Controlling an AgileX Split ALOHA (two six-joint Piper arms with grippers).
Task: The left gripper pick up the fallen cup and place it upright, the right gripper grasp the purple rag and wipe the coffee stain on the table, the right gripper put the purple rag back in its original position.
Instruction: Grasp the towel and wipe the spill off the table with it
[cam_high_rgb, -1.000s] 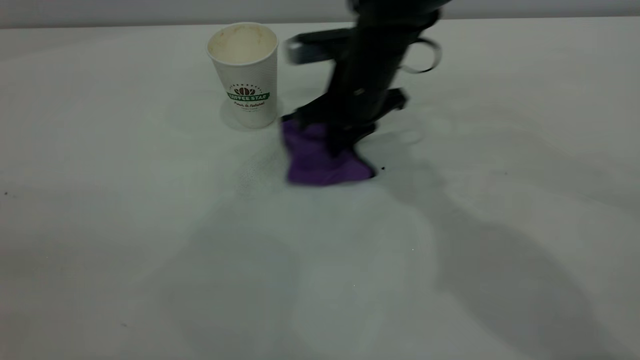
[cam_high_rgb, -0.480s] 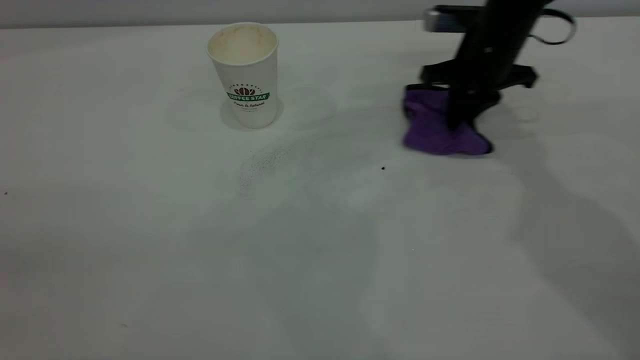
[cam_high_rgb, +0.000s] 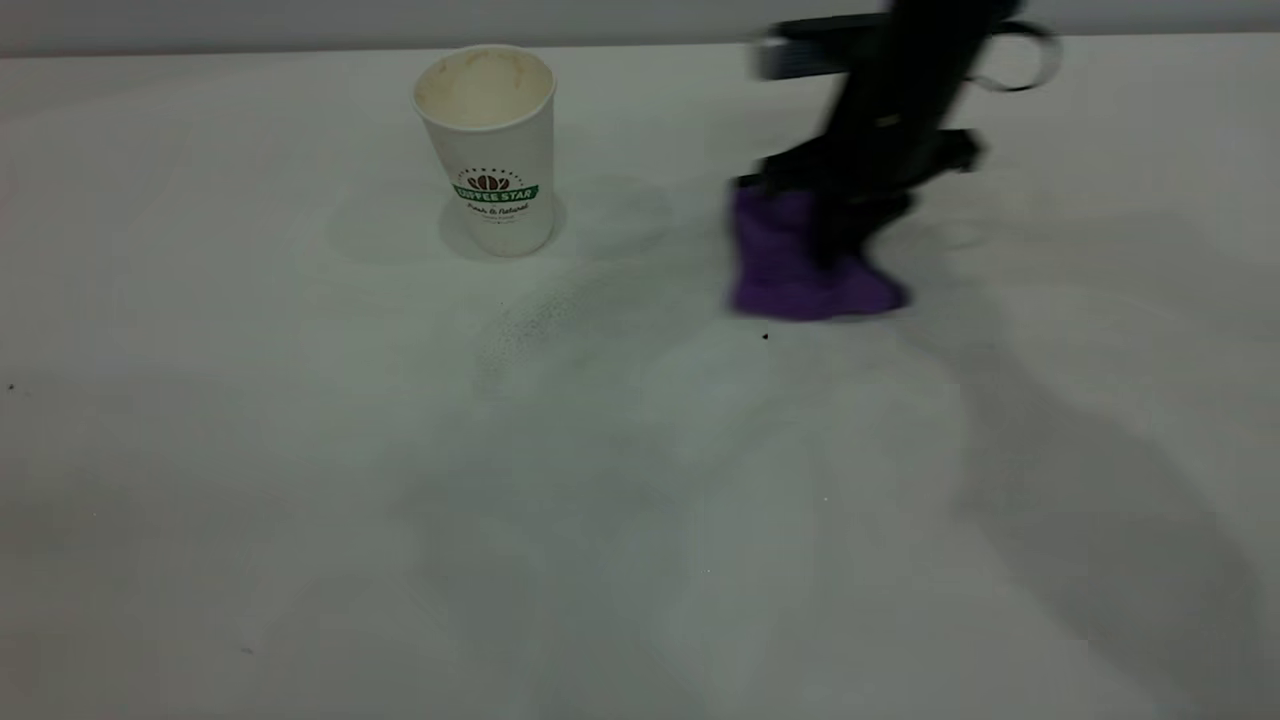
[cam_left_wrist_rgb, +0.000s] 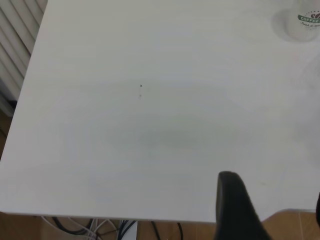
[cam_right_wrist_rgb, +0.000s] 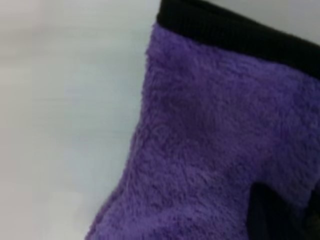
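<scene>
The cup (cam_high_rgb: 491, 150) stands upright on the table (cam_high_rgb: 300, 450) at the back, left of centre; its lower part also shows in the left wrist view as the cup (cam_left_wrist_rgb: 306, 21). To its right my right gripper (cam_high_rgb: 838, 252) is shut on the purple rag (cam_high_rgb: 790, 270) and presses it onto the tabletop. In the right wrist view the purple rag (cam_right_wrist_rgb: 210, 150) fills most of the picture, with one dark finger (cam_right_wrist_rgb: 270, 215) sunk in it. The coffee stain is hidden; only a faint speckled smear (cam_high_rgb: 525, 325) shows. My left gripper (cam_left_wrist_rgb: 280, 215) hangs open over the table's edge, far from the cup.
A tiny black speck (cam_high_rgb: 765, 336) lies just in front of the rag. The table's back edge meets a grey wall (cam_high_rgb: 300, 20). Cables and a wooden floor (cam_left_wrist_rgb: 165, 230) show beyond the table edge by the left gripper.
My right gripper dragged the rag from beside the cup far to the right, then back leftward a little. The cup has not moved.
</scene>
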